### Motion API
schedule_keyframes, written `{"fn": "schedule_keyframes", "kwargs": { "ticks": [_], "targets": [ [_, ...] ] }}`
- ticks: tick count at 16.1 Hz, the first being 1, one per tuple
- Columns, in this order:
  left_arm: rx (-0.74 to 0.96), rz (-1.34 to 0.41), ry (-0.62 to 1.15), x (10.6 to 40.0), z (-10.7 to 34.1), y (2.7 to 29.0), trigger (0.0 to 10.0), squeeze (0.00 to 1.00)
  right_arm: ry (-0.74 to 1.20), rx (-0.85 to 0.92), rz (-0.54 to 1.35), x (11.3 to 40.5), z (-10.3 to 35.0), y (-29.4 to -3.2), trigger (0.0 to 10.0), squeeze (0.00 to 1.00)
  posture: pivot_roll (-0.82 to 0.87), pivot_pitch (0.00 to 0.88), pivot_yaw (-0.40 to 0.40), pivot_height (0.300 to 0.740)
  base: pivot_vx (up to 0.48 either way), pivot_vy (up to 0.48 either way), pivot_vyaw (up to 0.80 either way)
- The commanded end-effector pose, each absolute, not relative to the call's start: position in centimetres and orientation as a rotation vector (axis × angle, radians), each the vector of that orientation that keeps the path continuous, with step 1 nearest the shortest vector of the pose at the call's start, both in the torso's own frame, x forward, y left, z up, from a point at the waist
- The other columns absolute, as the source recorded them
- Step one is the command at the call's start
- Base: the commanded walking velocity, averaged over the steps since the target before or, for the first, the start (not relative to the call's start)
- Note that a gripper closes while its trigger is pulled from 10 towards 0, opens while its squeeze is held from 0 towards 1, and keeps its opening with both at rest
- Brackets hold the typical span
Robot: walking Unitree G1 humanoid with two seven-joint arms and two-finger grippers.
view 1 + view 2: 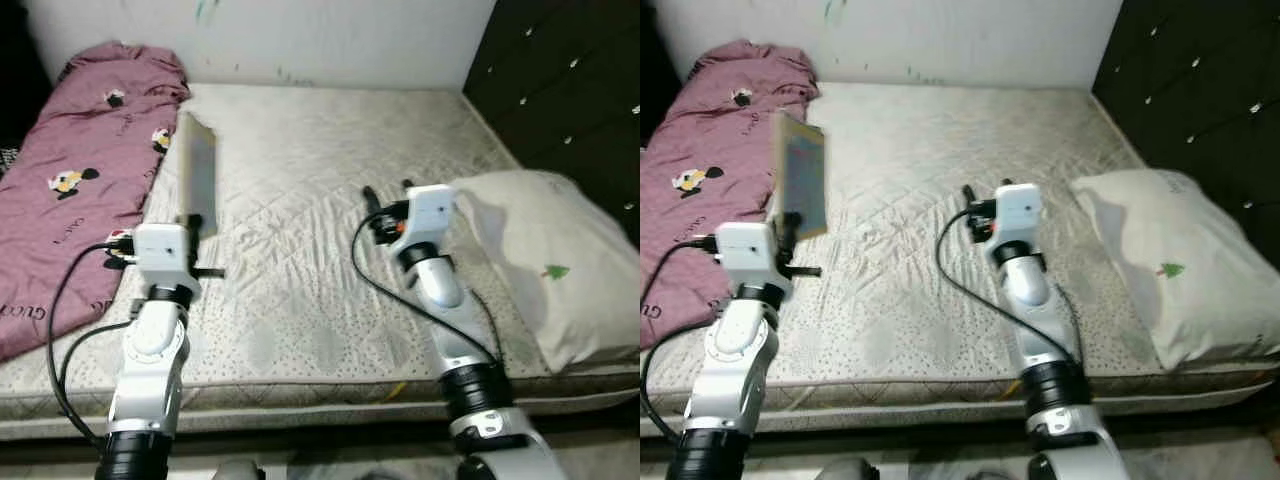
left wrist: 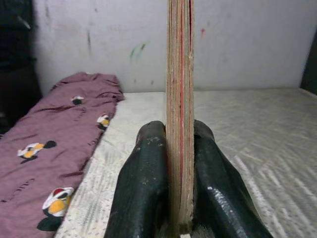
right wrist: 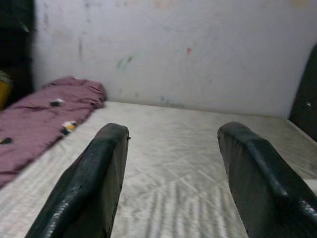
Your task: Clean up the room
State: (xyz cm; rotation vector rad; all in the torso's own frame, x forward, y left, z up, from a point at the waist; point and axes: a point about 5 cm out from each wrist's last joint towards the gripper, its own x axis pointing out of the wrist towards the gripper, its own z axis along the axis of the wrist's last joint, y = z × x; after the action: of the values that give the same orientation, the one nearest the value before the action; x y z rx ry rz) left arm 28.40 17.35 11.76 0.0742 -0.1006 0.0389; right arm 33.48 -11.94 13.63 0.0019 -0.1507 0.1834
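Left gripper (image 2: 179,198): your fingers are clamped on one thin book (image 1: 197,175), held upright above the mattress (image 1: 330,150).
Right gripper (image 3: 173,173): fingers spread apart, holding nothing.
Writing: "GUCCI" repeats on one maroon blanket (image 1: 75,190).
Nearby: one white pillow (image 1: 555,260), dark headboard (image 1: 570,80).

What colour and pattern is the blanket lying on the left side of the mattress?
Mauve-pink blanket printed with small cartoon mouse figures and lettering; clearest in the left eye view.

A home bedroom: a bare quilted mattress (image 1: 330,230) against a scuffed white wall (image 1: 300,40), pink cartoon-print blanket (image 1: 75,190) at left, white pillow (image 1: 545,260) at right.
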Motion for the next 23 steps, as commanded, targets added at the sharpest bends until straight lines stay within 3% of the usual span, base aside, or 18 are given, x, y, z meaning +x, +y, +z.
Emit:
{"fn": "schedule_keyframes", "kwargs": {
  "ticks": [1, 7, 19, 23],
  "targets": [
    [0.055, 0.008, -0.115, 28.88, 12.37, 16.19, 10.0, 0.0, -0.138, 0.003, 0.143, 33.48, 13.4, -13.05, 10.0, 0.0, -0.03, 0.0, -0.024, 0.74, 0.0, 0.0, 0.0],
    [0.079, 0.011, -0.177, 28.41, 13.26, 16.63, 10.0, 0.0, -0.136, -0.007, 0.144, 33.65, 13.61, -12.99, 10.0, 0.0, 0.0, 0.0, -0.038, 0.74, 0.0, 0.0, 0.0],
    [0.031, -0.001, -0.131, 28.06, 12.53, 16.42, 10.0, 0.0, -0.101, -0.001, 0.147, 33.16, 12.66, -12.84, 10.0, 0.0, -0.02, 0.0, -0.033, 0.74, 0.0, 0.0, -0.76],
    [0.031, 0.006, -0.144, 28.22, 12.88, 16.55, 10.0, 0.0, -0.108, -0.02, 0.173, 33.32, 12.84, -12.48, 10.0, 0.0, -0.02, 0.0, -0.036, 0.74, 0.0, 0.0, 0.0]
  ]
}}
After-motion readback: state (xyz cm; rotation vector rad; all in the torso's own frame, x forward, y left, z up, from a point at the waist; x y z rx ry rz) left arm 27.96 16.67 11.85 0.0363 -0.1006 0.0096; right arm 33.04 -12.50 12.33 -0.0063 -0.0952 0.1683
